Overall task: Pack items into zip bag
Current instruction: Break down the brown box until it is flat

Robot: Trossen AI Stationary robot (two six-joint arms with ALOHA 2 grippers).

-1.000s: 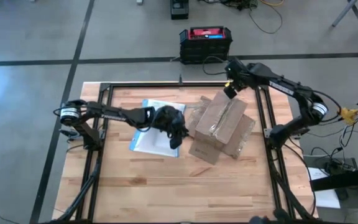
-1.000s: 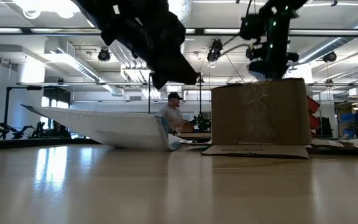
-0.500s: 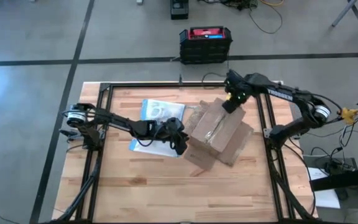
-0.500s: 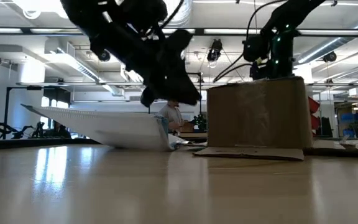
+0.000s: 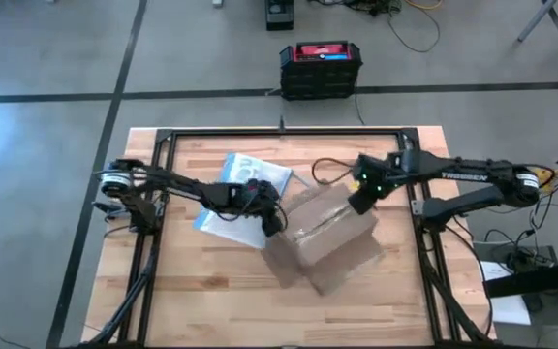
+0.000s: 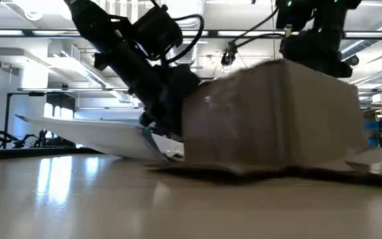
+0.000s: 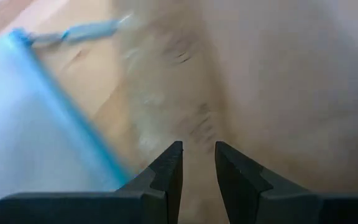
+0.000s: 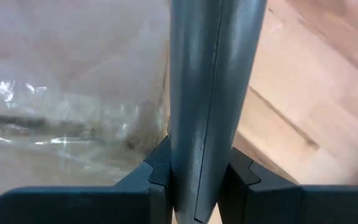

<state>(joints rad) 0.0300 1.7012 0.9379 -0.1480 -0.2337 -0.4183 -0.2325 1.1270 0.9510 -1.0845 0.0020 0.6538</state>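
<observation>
Lying flat on table (image 5: pixel 211 291): zip bag (image 5: pixel 223 208); cardboard box (image 5: pixel 327 237) beside, closed.

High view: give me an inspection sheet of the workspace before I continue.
Surface: wooden table, black frame.
Job's things: zip bag beside the cardboard box; items not made out.
Clutter: the box, flaps splayed.
Grippers: left gripper slightly open, empty, between bag and box; right gripper shut on a grey stick, over the box.
Cables: one loop on the right arm; more on the floor.
Surroundings: black-and-red case on the floor.
</observation>
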